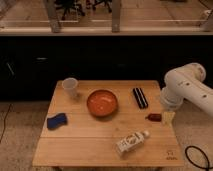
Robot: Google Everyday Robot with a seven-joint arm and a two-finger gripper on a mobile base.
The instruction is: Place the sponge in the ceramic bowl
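The dark-blue sponge (57,120) lies on the left side of the wooden table (90,145), near its left edge. Around the table's middle sits the orange ceramic bowl (102,103), and nothing shows inside it. My gripper (168,116) hangs from the white arm (187,87) over the table's right edge, far from the sponge and to the right of the bowl. It points down, just beside a small dark-red object (154,117).
A translucent white cup (70,87) stands at the back left of the table. A flat black bar (140,97) lies to the right of the bowl. A white bottle (131,142) lies on its side near the front. Dark cabinets run behind the table.
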